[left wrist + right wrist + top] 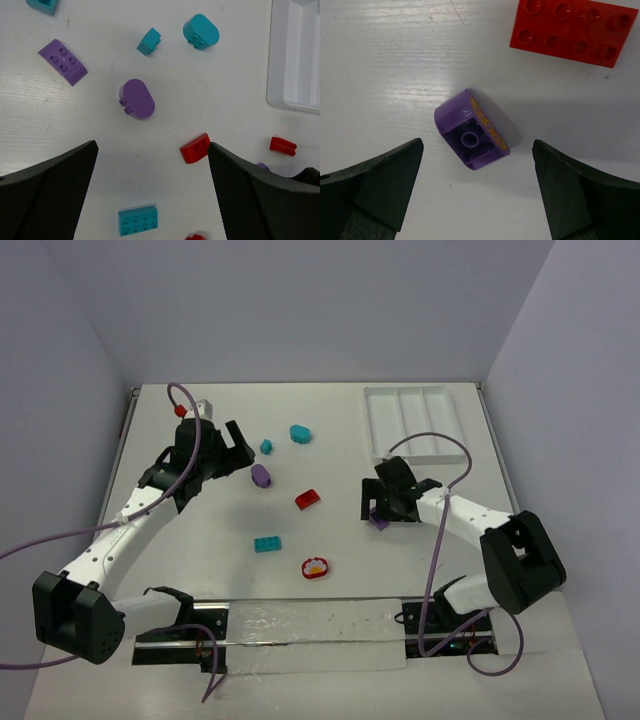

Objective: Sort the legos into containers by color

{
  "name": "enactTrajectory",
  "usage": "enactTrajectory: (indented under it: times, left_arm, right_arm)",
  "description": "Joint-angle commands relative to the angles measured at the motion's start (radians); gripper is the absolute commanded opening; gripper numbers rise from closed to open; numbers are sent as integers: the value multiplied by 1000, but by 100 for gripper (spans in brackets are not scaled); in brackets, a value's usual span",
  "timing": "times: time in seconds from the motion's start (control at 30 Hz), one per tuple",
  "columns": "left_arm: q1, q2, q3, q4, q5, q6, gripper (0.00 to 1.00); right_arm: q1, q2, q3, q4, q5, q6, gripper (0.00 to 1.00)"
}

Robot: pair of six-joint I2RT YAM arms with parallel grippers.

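The white tray with three long containers stands at the back right and holds nothing. Scattered legos lie mid-table: a teal rounded piece, a small teal cube, a purple oval, a red wedge, a teal brick and a red round piece with a white-yellow top. My left gripper hovers open over bare table, just short of the purple oval. My right gripper is open low over an upturned purple piece, with a red brick beyond it.
In the left wrist view, a purple brick lies at the upper left and a small red piece near the tray's corner. A white part of my left arm shows at the back left. Purple cables loop over both arms. Walls enclose the table.
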State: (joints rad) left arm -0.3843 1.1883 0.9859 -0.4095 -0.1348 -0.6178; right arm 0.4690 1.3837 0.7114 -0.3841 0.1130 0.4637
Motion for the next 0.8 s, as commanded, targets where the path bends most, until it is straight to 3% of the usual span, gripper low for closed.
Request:
enactTrajectory:
  times: [0.0, 0.17, 0.37, 0.53, 0.77]
  left_arm:
    - [-2, 12, 29, 23, 25, -7, 99]
    - [-2, 26, 44, 11, 14, -7, 99]
    - [-2, 41, 50, 16, 17, 1, 99]
    - [-2, 53, 58, 19, 33, -10, 99]
    - [-2, 36, 42, 39, 41, -15, 99]
  right_arm:
    - [4, 58, 62, 61, -45, -60, 97]
    - [3, 135, 111, 42, -64, -88, 95]
    - [23, 132, 121, 21, -68, -99, 79]
    - [43, 135, 136, -39, -42, -123, 75]
    - [64, 152, 154, -75, 26, -110, 49]
